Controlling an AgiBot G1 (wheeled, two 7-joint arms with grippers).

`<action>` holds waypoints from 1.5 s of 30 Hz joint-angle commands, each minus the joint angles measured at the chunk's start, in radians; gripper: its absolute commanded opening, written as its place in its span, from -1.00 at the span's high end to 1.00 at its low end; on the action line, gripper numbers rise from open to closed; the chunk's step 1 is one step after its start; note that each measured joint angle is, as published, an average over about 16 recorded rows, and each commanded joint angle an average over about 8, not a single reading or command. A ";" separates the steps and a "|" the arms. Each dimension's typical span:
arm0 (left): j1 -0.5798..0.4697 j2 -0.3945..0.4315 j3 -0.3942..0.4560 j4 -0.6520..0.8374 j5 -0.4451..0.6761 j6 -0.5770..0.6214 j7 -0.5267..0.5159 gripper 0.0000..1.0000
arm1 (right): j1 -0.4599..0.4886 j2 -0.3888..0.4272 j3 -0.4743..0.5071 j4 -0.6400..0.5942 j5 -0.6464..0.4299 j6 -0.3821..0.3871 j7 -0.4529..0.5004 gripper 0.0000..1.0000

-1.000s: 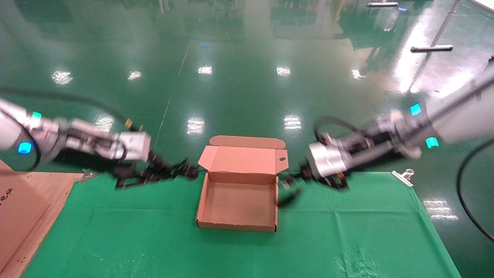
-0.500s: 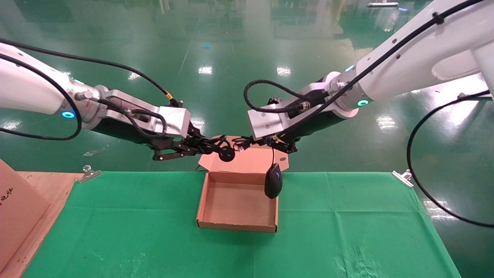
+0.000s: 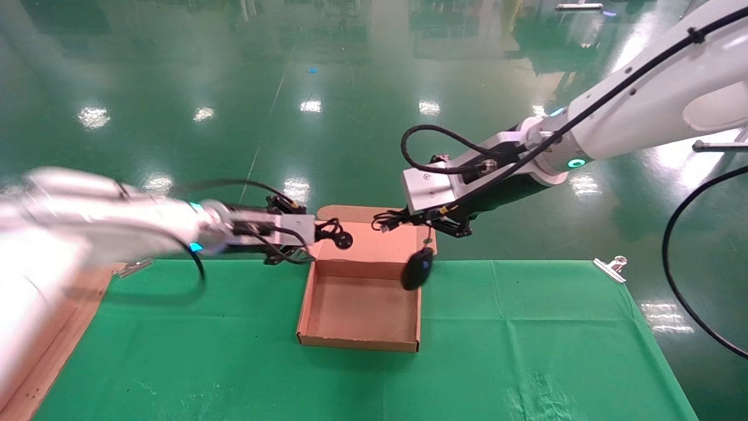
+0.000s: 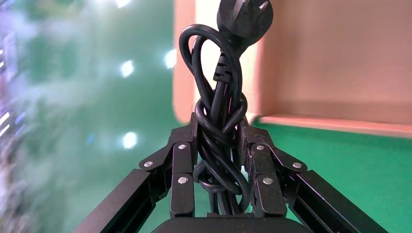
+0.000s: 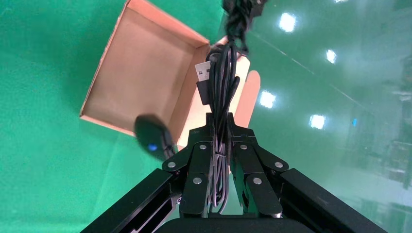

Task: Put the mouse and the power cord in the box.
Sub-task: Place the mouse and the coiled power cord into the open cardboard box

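Both arms are white-shelled with silver wrist blocks, cyan indicator rings and thick black external cables. The left gripper (image 4: 221, 160) and right gripper (image 5: 221, 155) show black linkage fingers with silver rivets. Left arm appears blurred; finer markings undeterminable.

A green cloth (image 3: 526, 351) covers the tabletop (image 3: 35, 386), whose bare wooden surface shows along the left edge. A metal binder clip (image 3: 610, 266) grips the cloth at its far right corner; a second clip (image 3: 133, 268) lies at the far left corner, partly hidden. Beyond the tabletop, a glossy green floor (image 3: 350, 117) carries bright reflections of ceiling lights. A small blue mark (image 3: 313, 71) lies on the floor far back. A grey bar (image 3: 578, 6) rests at the far right.
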 commanded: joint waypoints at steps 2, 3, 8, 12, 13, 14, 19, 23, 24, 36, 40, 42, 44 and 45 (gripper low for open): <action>0.110 0.017 -0.037 -0.067 -0.065 -0.196 0.000 1.00 | 0.007 0.006 0.001 -0.017 0.005 0.000 -0.018 1.00; 0.142 0.018 -0.046 -0.101 -0.097 -0.221 -0.004 1.00 | 0.008 0.007 0.001 -0.024 0.007 0.001 -0.024 1.00; 0.237 0.017 -0.025 -0.194 -0.199 -0.198 -0.018 1.00 | 0.008 0.009 0.004 -0.063 0.014 0.013 -0.058 1.00; 0.265 0.017 0.035 -0.188 -0.221 -0.138 -0.013 1.00 | 0.000 0.005 0.006 -0.101 0.020 0.020 -0.085 1.00; 0.268 0.018 0.054 -0.183 -0.218 -0.128 -0.009 1.00 | -0.003 0.004 0.006 -0.110 0.022 0.022 -0.092 1.00; 0.272 0.018 0.071 -0.180 -0.216 -0.123 -0.005 1.00 | -0.005 0.002 0.006 -0.119 0.024 0.023 -0.098 1.00; 0.282 0.019 0.149 -0.179 -0.217 -0.114 0.013 0.12 | -0.012 -0.005 0.007 -0.157 0.031 0.029 -0.124 1.00; 0.281 0.018 0.188 -0.183 -0.242 -0.123 0.018 -0.82 | -0.011 -0.009 0.007 -0.179 0.037 0.034 -0.138 1.00; 0.280 0.018 0.196 -0.183 -0.249 -0.125 0.018 -0.96 | -0.010 -0.010 0.007 -0.183 0.039 0.035 -0.142 1.00; 0.269 0.017 0.277 -0.177 -0.331 -0.146 0.025 -1.00 | -0.008 -0.015 0.004 -0.211 0.059 0.035 -0.165 1.00; 0.252 0.012 0.295 -0.168 -0.360 -0.131 0.028 -1.00 | -0.005 -0.020 0.000 -0.206 0.064 0.030 -0.162 1.00; 0.237 0.005 0.295 -0.158 -0.379 -0.112 0.028 -1.00 | -0.003 -0.022 -0.003 -0.197 0.067 0.027 -0.157 1.00; 0.219 -0.009 0.285 -0.149 -0.407 -0.076 0.028 -1.00 | -0.002 -0.025 -0.006 -0.185 0.070 0.025 -0.149 1.00; 0.210 -0.021 0.277 -0.146 -0.424 -0.051 0.029 -1.00 | -0.003 -0.026 -0.009 -0.177 0.072 0.024 -0.144 1.00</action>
